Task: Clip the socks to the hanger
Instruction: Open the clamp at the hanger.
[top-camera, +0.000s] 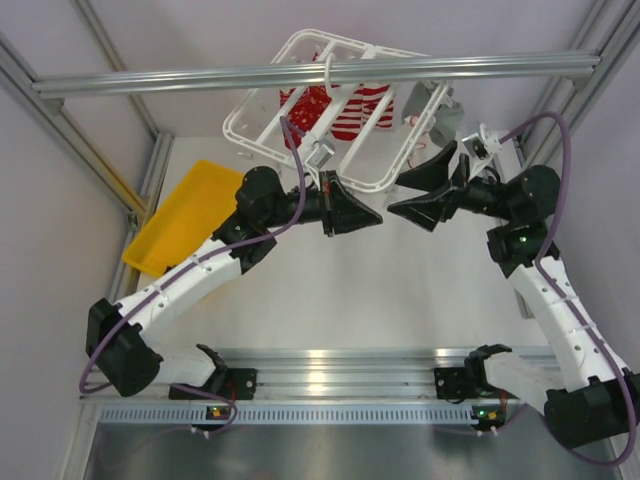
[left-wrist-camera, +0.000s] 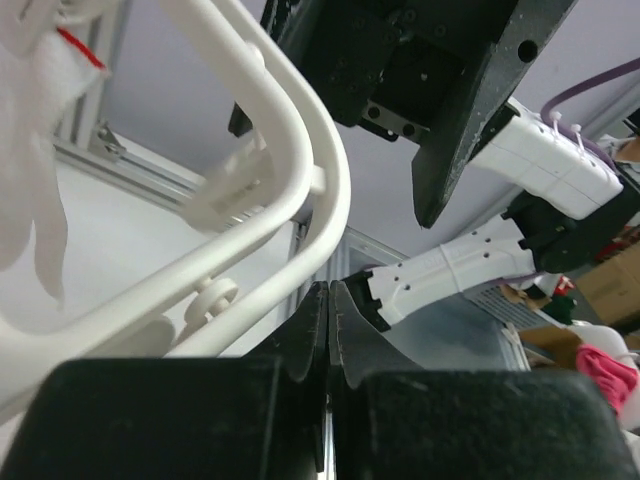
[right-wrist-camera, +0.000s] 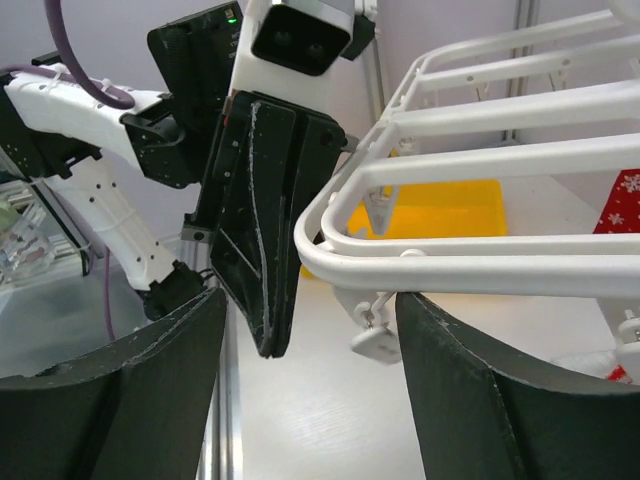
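L claw (top-camera: 375, 217), nearest the bases, sits just below the hanger's (top-camera: 262, 95) near rim, tips pressed together w/ nothing visible between them; the L wrist view shows the two pads meeting flat right under the white rail. R claw (top-camera: 397, 195) faces it from the other side of that same rim corner, jaws apart and empty, and in its own view the rim and one dangling clip (right-wrist-camera: 375, 340) lie between its fingers (right-wrist-camera: 500, 400). Both hang over the bare counter (top-camera: 330, 290) below the hanger. To the hanger's left lies the yellow tray (top-camera: 185, 215). The hanger is tilted, its hook stem reaching up to the metal crossbar (top-camera: 200, 80). Red-and-white socks (top-camera: 350, 112) and a grey garment (top-camera: 432, 103) hang on its far side. No black socks show in any view, so where they are can't be told, and neither claw has one. Risks, imo: claws are tip to tip and close, so a small reach by either could knock them together. The hanger seems to hang free, so a nudge on the rim could swing it and move the clip off target. If R claw closes here it may pinch the rail, not the clip.
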